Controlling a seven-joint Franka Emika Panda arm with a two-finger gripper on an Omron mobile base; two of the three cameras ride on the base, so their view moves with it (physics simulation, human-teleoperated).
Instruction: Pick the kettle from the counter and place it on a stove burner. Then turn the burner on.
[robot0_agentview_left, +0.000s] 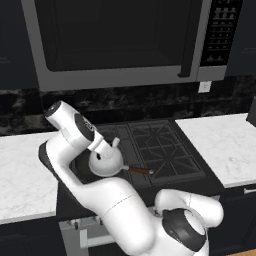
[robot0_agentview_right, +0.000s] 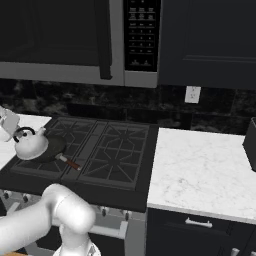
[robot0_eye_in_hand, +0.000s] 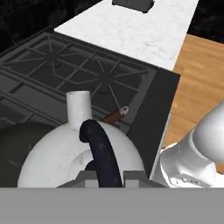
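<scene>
honestly, my claw is mostly hidden: the hand view cuts it off at the bottom, and from the left base view the arm's wrist covers it. what i can make out is it pinched shut on the black arched handle of the kettle. the kettle is a squat, domed, silver-white thing with a short spout. it sits over the black frying pan at the front-left of the dark cooktop, though i can't tell if it touches. the spout points toward the right-hand counter, upward in the hand view, handle arching along that same line.
</scene>
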